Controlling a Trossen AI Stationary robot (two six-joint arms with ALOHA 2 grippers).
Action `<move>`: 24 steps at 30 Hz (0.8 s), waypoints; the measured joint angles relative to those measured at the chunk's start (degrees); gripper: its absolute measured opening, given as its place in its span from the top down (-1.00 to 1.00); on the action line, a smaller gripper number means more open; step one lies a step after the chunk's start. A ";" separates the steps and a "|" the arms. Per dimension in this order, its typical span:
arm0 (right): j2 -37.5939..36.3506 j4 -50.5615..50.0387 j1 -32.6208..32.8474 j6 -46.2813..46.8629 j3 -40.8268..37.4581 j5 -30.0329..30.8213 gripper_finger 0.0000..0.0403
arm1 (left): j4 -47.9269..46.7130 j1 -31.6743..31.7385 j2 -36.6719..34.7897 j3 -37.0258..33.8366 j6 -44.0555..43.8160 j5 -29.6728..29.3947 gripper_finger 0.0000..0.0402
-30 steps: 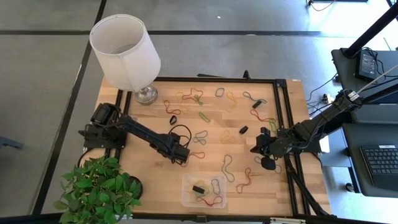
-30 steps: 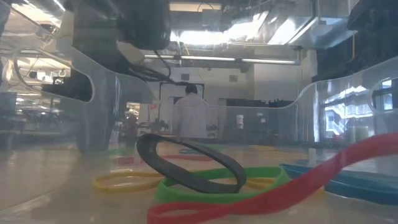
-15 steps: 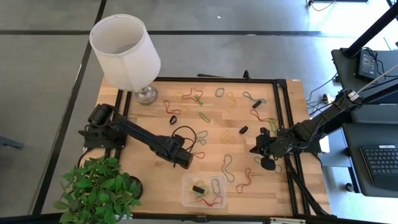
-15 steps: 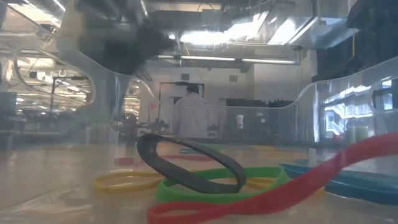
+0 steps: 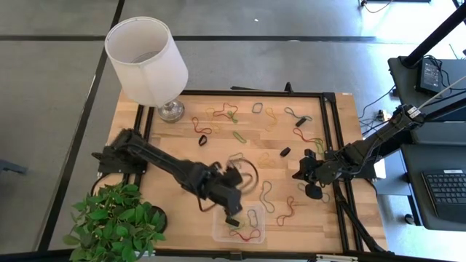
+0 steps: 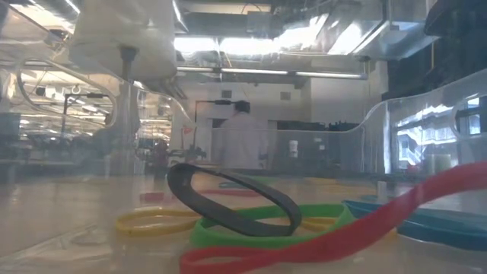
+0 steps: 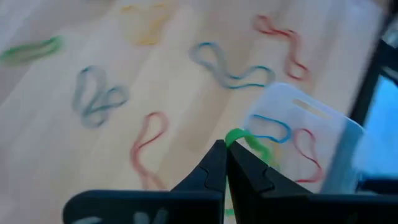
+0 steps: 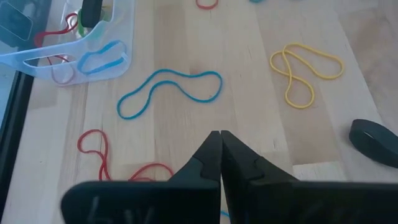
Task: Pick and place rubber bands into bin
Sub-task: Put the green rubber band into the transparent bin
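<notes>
Loose rubber bands (image 5: 268, 193) in red, green, yellow and grey lie scattered over the wooden table. The clear bin (image 5: 239, 224) sits at the near edge with a few bands inside; the low view looks across a black one (image 6: 228, 202). My left gripper (image 5: 231, 209) hovers by the bin's far left corner, shut on a green rubber band (image 7: 249, 142). My right gripper (image 5: 301, 173) waits shut at the table's right side, above scattered bands. My left gripper pinches one end of the green rubber band (image 7: 235, 135) between its two fingertips. The fingers slant downward toward the bin (image 7: 298, 143). The band trails slack from the tips, lifted off the table.
A white-shaded lamp (image 5: 145, 51) stands at the far left corner and a potted plant (image 5: 116, 218) at the near left. Black frame rails (image 5: 331, 145) run along the right side. A blue band (image 8: 168, 90) and a yellow one (image 8: 305, 71) lie before my right gripper.
My left gripper has risen and swung toward the table's near edge and to the right, ending beside the bin, rolling as it went. Its dark shape has left the low view, uncovering the lamp behind.
</notes>
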 joint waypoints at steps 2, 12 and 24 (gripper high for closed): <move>0.00 -0.15 0.02 -0.03 0.00 0.00 0.98 | -0.17 -0.61 3.98 4.23 2.62 1.05 0.99; 0.00 -0.43 0.02 -0.16 0.00 -0.02 0.98 | -1.25 -1.83 17.69 12.31 1.68 14.02 0.99; 0.00 -0.47 0.02 -1.73 0.00 -0.04 0.98 | -1.90 -2.31 19.96 12.34 -2.62 19.79 0.66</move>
